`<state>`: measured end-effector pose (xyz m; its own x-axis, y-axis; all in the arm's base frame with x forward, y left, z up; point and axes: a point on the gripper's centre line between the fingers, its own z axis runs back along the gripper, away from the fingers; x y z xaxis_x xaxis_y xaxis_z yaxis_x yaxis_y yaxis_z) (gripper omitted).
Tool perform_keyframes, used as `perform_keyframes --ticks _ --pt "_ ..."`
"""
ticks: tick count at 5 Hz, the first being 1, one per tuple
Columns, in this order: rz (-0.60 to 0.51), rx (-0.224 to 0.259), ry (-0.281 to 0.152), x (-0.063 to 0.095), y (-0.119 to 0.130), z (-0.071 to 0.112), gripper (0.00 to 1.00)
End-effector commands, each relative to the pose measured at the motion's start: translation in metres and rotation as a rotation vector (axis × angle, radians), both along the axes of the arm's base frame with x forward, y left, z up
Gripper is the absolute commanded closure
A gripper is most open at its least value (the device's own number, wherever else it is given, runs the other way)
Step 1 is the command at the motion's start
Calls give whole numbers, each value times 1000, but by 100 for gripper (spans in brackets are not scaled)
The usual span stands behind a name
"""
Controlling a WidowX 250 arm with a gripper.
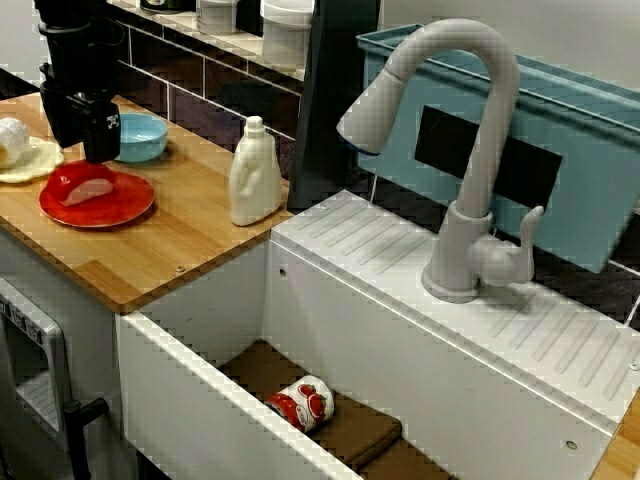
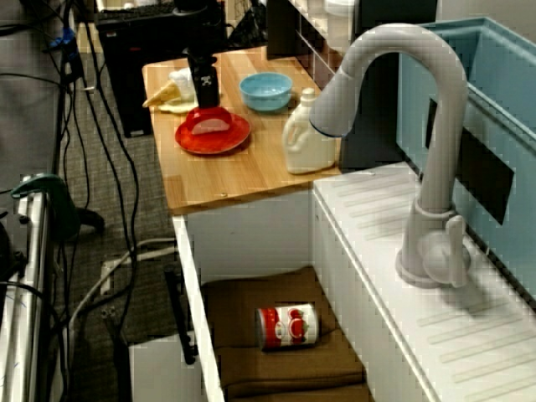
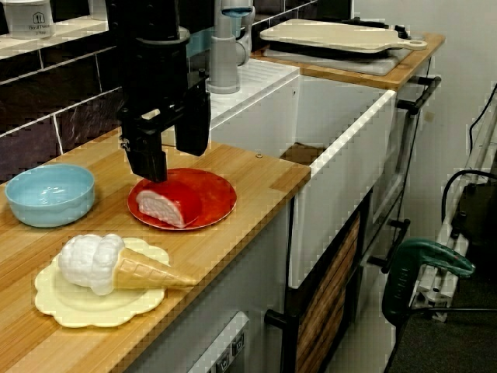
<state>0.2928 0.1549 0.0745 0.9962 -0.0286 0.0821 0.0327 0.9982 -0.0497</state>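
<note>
The white sink (image 1: 330, 330) is filling most of the view across the basin, with a grey faucet (image 1: 480, 150) arching over it. Beside it, the wooden counter (image 3: 256, 186) is carrying everything else. The black gripper (image 3: 172, 162) is hanging over the red plate (image 3: 213, 194), jaws spread wide and gripping nothing. A white detergent bottle (image 1: 255, 175), a blue bowl (image 3: 48, 194) and an ice cream cone (image 3: 116, 264) on a yellow plate (image 3: 70, 307) are sitting nearby. A soup can (image 2: 288, 326) is lying in the sink. The pink, red-rinded slice (image 3: 163, 206) is resting on the red plate, just under one finger.
</note>
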Motion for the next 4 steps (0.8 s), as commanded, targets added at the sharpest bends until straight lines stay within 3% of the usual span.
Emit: perform_keyframes --ticks 1,4 --pt "15 46 -55 -8 11 9 0" --pt "52 53 -43 -8 15 -11 0"
